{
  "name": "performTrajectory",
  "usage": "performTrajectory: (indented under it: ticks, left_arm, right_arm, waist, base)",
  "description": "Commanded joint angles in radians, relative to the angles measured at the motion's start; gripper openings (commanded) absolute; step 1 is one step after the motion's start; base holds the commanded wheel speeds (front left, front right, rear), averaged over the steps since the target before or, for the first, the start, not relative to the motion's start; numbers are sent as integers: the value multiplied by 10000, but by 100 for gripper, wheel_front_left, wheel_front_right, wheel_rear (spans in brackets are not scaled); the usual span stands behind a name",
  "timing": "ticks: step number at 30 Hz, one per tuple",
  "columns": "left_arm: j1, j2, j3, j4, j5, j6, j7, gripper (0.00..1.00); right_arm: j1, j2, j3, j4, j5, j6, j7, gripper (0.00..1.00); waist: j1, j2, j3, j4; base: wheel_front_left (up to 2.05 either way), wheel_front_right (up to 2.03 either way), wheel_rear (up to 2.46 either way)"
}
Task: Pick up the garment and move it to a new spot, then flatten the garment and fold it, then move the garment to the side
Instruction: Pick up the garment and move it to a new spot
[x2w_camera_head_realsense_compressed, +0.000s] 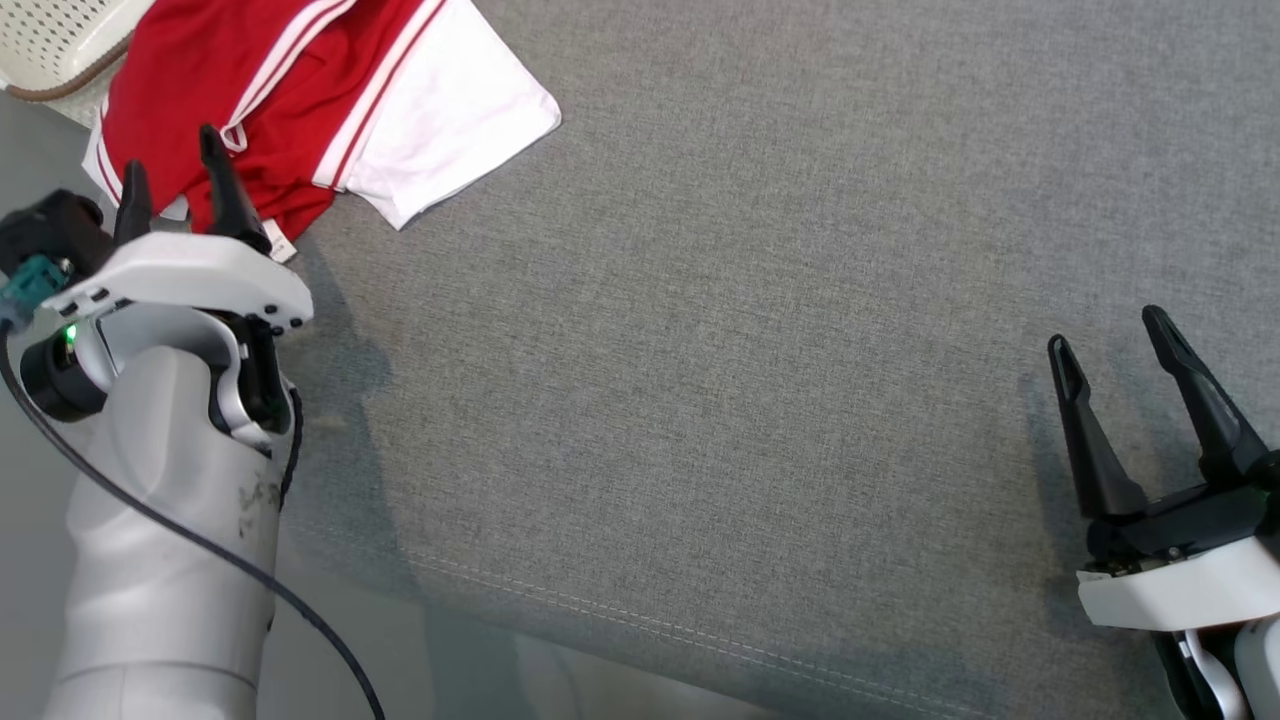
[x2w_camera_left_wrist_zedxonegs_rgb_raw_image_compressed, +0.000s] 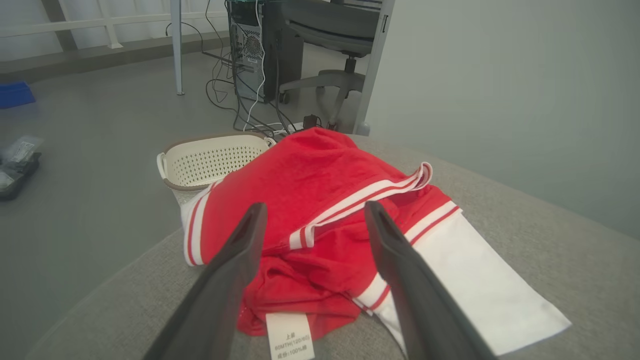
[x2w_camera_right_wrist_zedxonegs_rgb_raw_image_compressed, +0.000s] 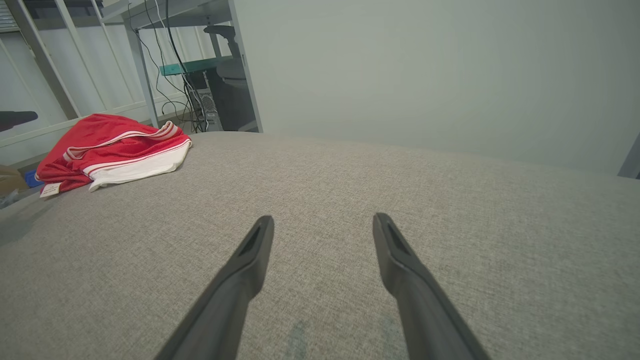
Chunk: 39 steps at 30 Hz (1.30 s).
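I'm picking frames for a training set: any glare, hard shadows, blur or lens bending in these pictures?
Head view: even light, no glare, soft shadows on the grey fabric beside the left tool and the right tool. Left wrist view: the garment is sharp, the near fingers look soft. Right wrist view: the fabric's far edge bows, a wide-angle bend.

crumpled garment (x2w_camera_head_realsense_compressed: 170, 110) near left fingers (x2w_camera_head_realsense_compressed: 228, 195)
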Motion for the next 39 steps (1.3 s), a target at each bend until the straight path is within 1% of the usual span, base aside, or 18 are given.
performTrajectory:
  ticks: [1,3,6,10,11,12,16,24,33,38,39]
  left_arm:
    - [-487,502,255,263,-104,-31,27,100]
    - [-943,549,258,919,-184,-97,152,100]
    - [-1568,631,324,1864,-406,-330,403,100]
    - [-2246,866,405,2880,-560,-420,587,100]
    - [-2498,950,432,3324,-645,-505,738,100]
    - [-2725,1032,365,3746,-632,-531,962,100]
    - [-3045,1208,242,4440,-582,-496,1351,100]
    - [-3067,1459,67,4936,-532,-361,1887,100]
    - [-2894,1710,-9,5056,-550,-244,1752,100]
    - [-2888,1859,-57,5070,-505,-127,1300,100]
    - [-2883,1876,-75,5074,-498,-124,1249,38]
  right_arm:
    - [-86,-194,213,-310,83,12,-118,100]
    - [-114,-299,240,-311,129,12,-118,100]
    - [-176,-415,343,-310,196,12,-118,100]
    - [-299,-505,539,-386,340,12,-118,100]
    - [-353,-585,633,-406,439,12,-118,100]
    - [-382,-669,689,-417,540,12,-118,100]
    - [-458,-810,814,-437,690,12,-118,100]
    - [-602,-899,1007,-498,847,12,-118,100]
    - [-683,-912,1099,-540,931,12,-118,100]
    - [-704,-920,1154,-549,976,12,-118,100]
    - [-696,-918,1164,-549,990,12,-118,100]
  waist:
    - [0,0,145,-20]
    - [0,0,229,-13]
    - [0,0,305,-49]
    - [0,0,391,-187]
    - [0,0,444,-285]
    - [0,0,509,-368]
    - [0,0,650,-568]
    - [0,0,805,-961]
    - [0,0,927,-1298]
    - [0,0,950,-1443]
    - [0,0,950,-1472]
  base:
    - [0,0,0]
    - [0,0,0]
    - [0,0,0]
    - [0,0,0]
    - [0,0,0]
    - [0,0,0]
    - [0,0,0]
    - [0,0,0]
    - [0,0,0]
    - [0,0,0]
    - [0,0,0]
